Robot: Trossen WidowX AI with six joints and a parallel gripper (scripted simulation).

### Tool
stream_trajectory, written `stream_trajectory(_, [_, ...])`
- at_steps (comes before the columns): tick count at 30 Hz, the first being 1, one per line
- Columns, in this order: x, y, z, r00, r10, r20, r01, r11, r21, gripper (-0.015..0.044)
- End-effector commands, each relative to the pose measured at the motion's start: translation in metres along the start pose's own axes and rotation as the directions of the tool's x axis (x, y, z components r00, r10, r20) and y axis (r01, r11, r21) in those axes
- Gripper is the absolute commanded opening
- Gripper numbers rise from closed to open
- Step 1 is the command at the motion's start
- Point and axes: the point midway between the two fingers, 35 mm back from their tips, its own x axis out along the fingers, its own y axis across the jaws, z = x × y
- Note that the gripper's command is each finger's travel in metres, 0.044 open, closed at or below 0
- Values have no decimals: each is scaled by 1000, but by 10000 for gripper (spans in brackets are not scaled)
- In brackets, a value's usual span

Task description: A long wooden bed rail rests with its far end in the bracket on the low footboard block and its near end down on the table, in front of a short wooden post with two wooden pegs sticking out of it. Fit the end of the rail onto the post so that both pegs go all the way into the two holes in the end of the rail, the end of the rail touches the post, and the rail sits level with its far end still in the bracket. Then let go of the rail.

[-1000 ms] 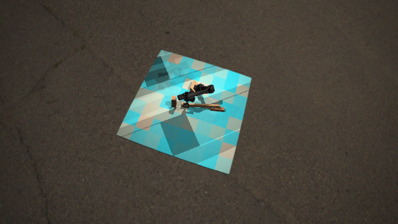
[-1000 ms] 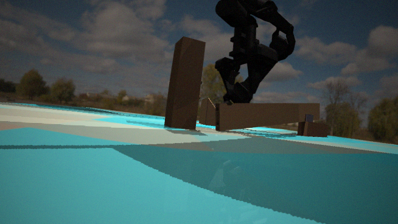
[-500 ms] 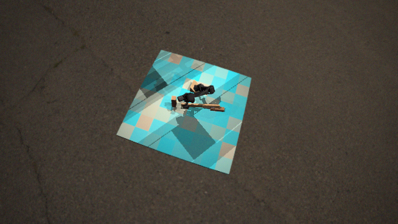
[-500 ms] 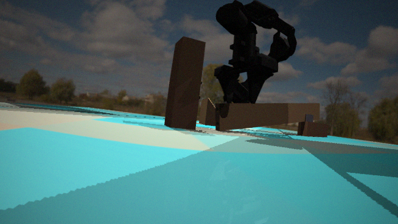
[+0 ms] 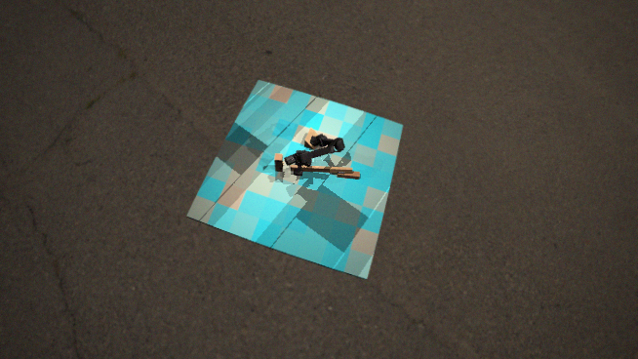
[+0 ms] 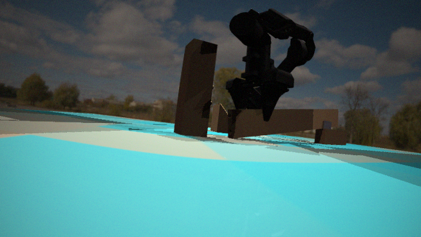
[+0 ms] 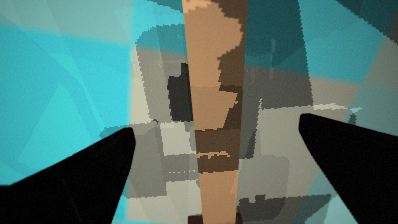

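The rail [image 5: 317, 169] [image 6: 283, 123] [image 7: 212, 65] slopes down from the low footboard block [image 6: 331, 136] to the table. Its far end is at the small bracket [image 6: 327, 125]. Its near end is down on the table, with a gap to the upright post [image 5: 278, 158] [image 6: 196, 87]. My gripper [image 5: 298, 171] [image 6: 252, 113] [image 7: 216, 128] is open, low over the rail near its near end. One finger is on each side of the rail, with room on both sides in the wrist view. The pegs cannot be made out, and the far finger's tip is hidden in the exterior view.
A pale wooden block [image 5: 310, 138] stands beside the arm's base [image 5: 322, 141]; a wooden block [image 6: 219, 119] also shows behind the gap between post and rail. The table [image 5: 263, 207] has a patchwork of turquoise and beige with dark shadows.
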Motion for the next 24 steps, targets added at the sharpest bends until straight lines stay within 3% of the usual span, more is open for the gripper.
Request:
stream_trajectory(1, [6,1,1,1000,-1,4,1,1000,6,440])
stream_trajectory(14, [24,2,2,1000,-2,6,2,1000,6,440])
stream_trajectory(24, [24,2,2,1000,-2,6,2,1000,6,177])
